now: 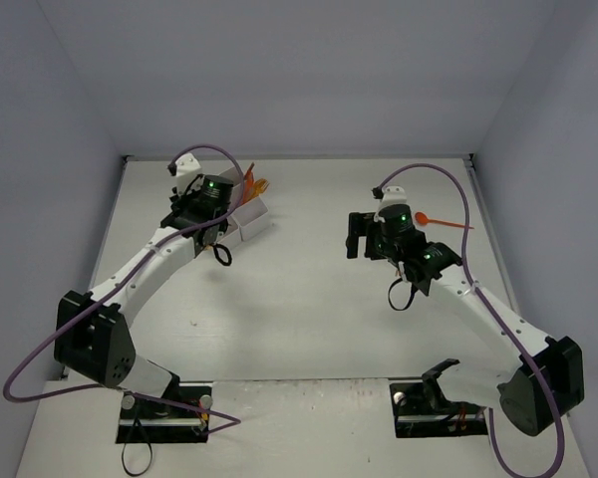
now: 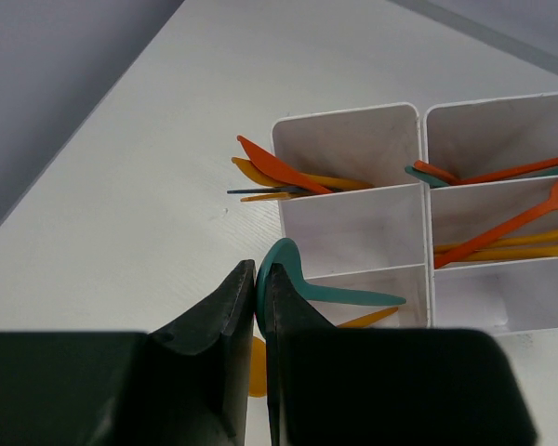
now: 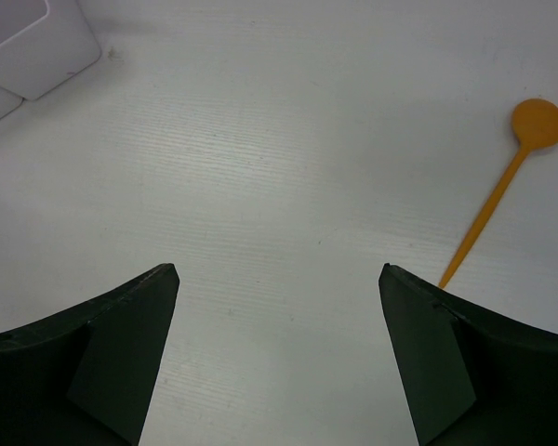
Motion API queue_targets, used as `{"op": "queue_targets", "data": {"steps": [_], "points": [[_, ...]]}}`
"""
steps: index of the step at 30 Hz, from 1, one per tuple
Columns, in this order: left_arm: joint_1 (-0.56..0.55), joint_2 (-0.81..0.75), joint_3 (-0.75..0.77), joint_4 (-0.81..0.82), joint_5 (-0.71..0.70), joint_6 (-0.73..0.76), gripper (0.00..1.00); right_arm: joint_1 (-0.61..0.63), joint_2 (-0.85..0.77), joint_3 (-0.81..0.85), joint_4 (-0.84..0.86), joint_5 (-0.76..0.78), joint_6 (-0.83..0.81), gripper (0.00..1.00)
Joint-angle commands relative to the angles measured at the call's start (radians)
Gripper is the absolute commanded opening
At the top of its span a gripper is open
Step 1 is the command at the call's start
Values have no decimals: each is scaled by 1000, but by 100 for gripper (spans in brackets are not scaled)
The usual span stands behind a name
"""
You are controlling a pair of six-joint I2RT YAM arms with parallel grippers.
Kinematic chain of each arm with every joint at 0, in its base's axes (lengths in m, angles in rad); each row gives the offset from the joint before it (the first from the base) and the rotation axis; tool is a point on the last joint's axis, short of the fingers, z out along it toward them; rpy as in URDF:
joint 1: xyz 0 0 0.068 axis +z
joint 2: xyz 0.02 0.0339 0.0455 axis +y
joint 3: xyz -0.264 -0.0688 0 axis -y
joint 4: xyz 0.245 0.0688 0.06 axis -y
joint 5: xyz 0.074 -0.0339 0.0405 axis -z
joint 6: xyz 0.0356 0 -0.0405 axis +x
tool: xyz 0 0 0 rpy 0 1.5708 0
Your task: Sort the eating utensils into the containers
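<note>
My left gripper (image 2: 258, 269) is shut on the bowl of a teal spoon (image 2: 344, 295), whose handle reaches right over the nearest compartment of the white tray (image 2: 353, 228). The other compartments hold a red knife (image 2: 279, 167), an orange fork (image 2: 511, 223) and more orange, red and teal utensils. An orange spoon (image 2: 258, 367) shows below the fingers. From above, this gripper (image 1: 211, 204) is at the tray (image 1: 251, 221). My right gripper (image 3: 279, 274) is open over bare table, with nothing between its fingers. An orange spoon (image 3: 502, 186) lies on the table to its right and a red one shows from above (image 1: 444, 221).
A corner of the tray (image 3: 28, 46) shows at the upper left of the right wrist view. Grey walls enclose the white table (image 1: 309, 299) on three sides. Purple cables (image 1: 40, 349) loop beside both arms.
</note>
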Motion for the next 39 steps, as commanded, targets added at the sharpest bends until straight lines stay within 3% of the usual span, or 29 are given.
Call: {"op": "queue_targets", "data": {"steps": [1,12,20,26,31,39], "points": [[6,1,0,69,-27,-51,0,-11,-29,-4,30,49,-4,88],[6,60,-55,75,18,-145,3,-82,31,-21,-27,254,138,90],[6,68,-80,61,46,-159,23,-208,125,22,-32,257,256,90],[6,39,-93,47,72,-147,56,-273,252,77,-32,232,308,91],[5,-23,-94,40,103,-100,73,-311,355,123,-31,254,334,90],[-1,-152,-73,-43,223,-28,79,-351,525,221,-30,240,325,86]]}}
